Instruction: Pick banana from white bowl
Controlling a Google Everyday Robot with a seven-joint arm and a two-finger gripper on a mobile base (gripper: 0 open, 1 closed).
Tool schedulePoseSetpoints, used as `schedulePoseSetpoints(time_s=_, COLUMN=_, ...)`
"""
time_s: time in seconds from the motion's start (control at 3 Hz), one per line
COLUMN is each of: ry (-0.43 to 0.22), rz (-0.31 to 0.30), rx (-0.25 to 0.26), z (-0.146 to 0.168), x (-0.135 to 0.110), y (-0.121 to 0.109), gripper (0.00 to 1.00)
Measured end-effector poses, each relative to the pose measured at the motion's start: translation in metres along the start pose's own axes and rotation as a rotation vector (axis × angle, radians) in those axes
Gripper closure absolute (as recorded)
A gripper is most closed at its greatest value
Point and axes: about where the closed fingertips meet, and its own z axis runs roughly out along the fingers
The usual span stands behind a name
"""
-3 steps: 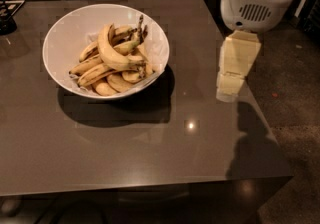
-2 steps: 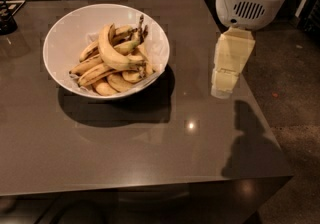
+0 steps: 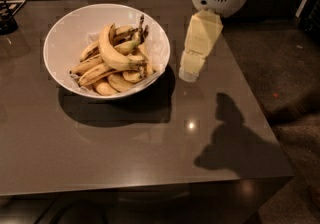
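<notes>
We log the banana [image 3: 111, 52] lying atop the smaller bananas [image 3: 107, 86] in the white bowl [image 3: 65, 33]. The gripper [image 3: 190, 72] hangs over the dark table [image 3: 125, 163] just beside the bowl; it holds nothing, though we cannot tell whether it is open or closed.

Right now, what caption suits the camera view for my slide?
The tool hangs beside the white bowl, apart from it; the large curved banana lies atop smaller bananas inside.
</notes>
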Motion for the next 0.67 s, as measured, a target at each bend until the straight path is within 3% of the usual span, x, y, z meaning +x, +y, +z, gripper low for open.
schedulePoseSetpoints(time_s=0.33, ry=-0.068, rz=-0.018, rx=-0.064, z=0.002, x=-0.049, y=-0.008, gripper=0.00)
schedulePoseSetpoints(time_s=0.67, ry=-0.106, rz=-0.022, rx=-0.043, z=0.000, x=-0.062, y=-0.014, gripper=0.00)
